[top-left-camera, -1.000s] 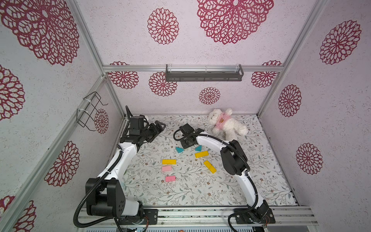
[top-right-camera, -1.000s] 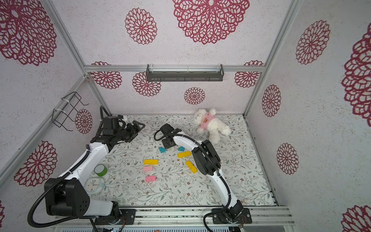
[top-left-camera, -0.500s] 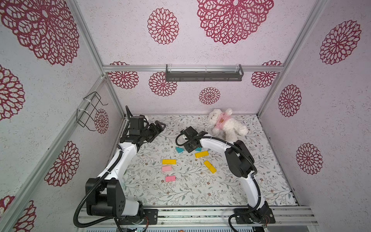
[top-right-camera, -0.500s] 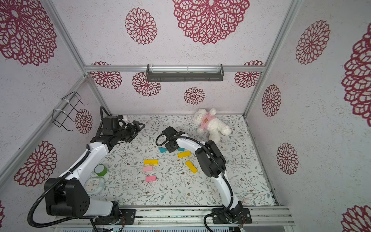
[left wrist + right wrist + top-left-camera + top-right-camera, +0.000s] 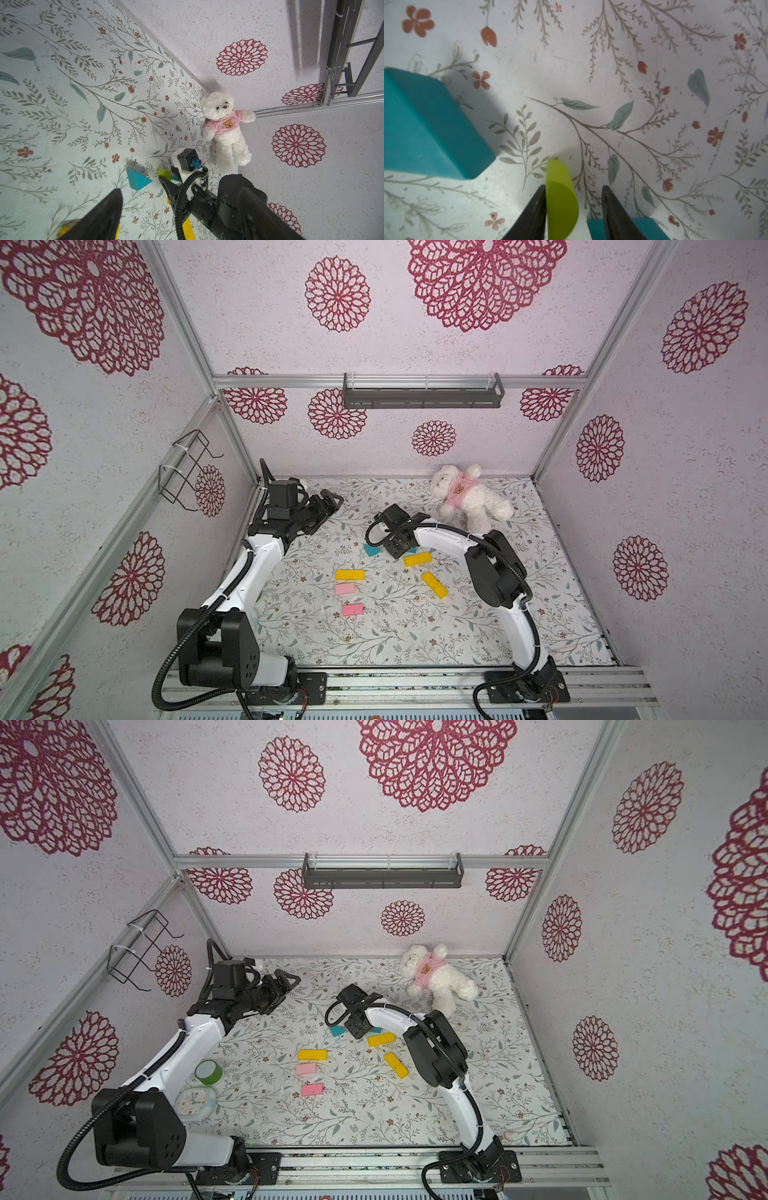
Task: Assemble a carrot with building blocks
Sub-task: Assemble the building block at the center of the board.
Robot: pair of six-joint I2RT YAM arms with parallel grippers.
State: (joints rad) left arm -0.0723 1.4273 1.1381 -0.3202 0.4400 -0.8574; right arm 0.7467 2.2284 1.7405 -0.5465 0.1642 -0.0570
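R gripper [image 5: 574, 187] jaws apart, lime-green piece [image 5: 560, 199] between, touching one finger. Looks light, stiff, smooth: you pinch its flat faces mid-body. L gripper [image 5: 331, 502] jaws apart, idle.

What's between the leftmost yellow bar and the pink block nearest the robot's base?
The other pink block; both top views show it.

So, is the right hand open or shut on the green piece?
Open. The right hand has the lime-green piece against one finger, with a clear gap to the other.
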